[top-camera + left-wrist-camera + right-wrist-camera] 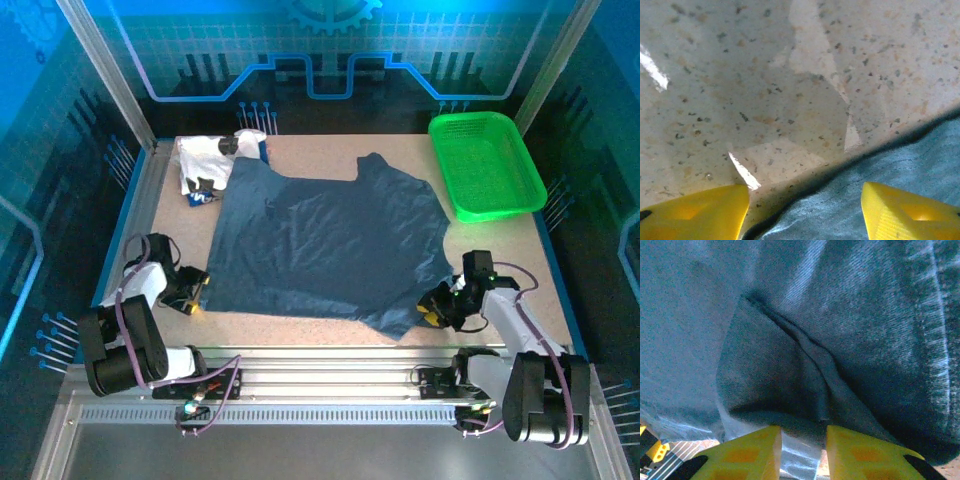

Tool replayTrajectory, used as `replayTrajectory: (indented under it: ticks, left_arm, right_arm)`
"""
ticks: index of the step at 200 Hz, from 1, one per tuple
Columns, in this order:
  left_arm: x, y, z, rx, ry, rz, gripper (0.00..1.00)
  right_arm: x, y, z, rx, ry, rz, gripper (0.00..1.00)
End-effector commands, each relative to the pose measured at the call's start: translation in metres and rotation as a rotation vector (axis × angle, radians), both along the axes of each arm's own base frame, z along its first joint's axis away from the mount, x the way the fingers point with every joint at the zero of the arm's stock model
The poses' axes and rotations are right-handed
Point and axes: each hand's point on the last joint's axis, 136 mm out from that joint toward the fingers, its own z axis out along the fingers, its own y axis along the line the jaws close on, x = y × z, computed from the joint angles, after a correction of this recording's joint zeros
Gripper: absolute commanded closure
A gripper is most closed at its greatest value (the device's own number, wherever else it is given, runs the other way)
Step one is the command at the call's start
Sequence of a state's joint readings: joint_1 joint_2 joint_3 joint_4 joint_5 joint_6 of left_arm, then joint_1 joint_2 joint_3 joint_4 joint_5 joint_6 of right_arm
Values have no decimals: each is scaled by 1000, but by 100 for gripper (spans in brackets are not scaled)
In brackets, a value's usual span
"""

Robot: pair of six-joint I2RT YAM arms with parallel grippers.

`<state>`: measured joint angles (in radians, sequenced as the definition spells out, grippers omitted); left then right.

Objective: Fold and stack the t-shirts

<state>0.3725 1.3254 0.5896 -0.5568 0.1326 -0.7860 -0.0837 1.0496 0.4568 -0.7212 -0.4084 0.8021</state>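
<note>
The dark slate-blue t-shirt [320, 240] lies spread flat across the middle of the table. The white printed t-shirt [210, 165] sits crumpled at the back left corner. My left gripper [195, 290] is low at the blue shirt's near left corner. In the left wrist view that gripper [805, 215] is open, its yellow fingertips [705, 212] wide apart over the shirt's edge [880, 175]. My right gripper [435, 305] is at the shirt's near right corner. There it [804, 455] is closing on a bunched fold of the blue cloth [790, 370], which puckers toward the fingers.
A bright green mesh basket [487, 165] stands at the back right, just off the blue shirt. Bare speckled tabletop [765, 90] shows to the left of the shirt. Aluminium rails [330, 375] run along the near edge by the arm bases.
</note>
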Motion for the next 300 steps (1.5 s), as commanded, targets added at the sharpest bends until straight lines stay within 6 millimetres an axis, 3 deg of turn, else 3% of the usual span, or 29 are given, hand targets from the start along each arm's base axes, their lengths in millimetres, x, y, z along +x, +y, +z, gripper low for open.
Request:
replayTrajectory:
  ticks: [1,23,68,82,151,191,212,259,300]
  left_arm:
    - [4,-14,-16,-73,-32,-36,46]
    - [4,-14,-18,-71,-39,-40,56]
    - [9,-18,-24,-94,-54,-55,85]
    - [12,-17,-20,-88,-72,-64,91]
    - [19,-14,0,-58,-122,-109,99]
    - [24,-15,8,-66,-152,-116,99]
    - [21,-20,10,-81,-170,-116,93]
    - [7,-31,11,-128,-159,-98,46]
    - [-3,-32,11,-127,-110,-103,36]
  right_arm:
    - [-2,4,4,14,-5,10,70]
    - [-7,5,4,16,3,13,72]
    - [-4,1,9,-9,-9,-2,100]
    - [-5,-3,16,-40,-14,10,100]
    - [-12,-15,57,-125,-53,19,100]
    - [-15,-10,72,-115,-63,73,100]
    - [-24,-9,64,-109,-31,84,100]
    - [-36,-3,51,-73,-12,46,100]
    - [-34,-4,53,-92,-11,66,100]
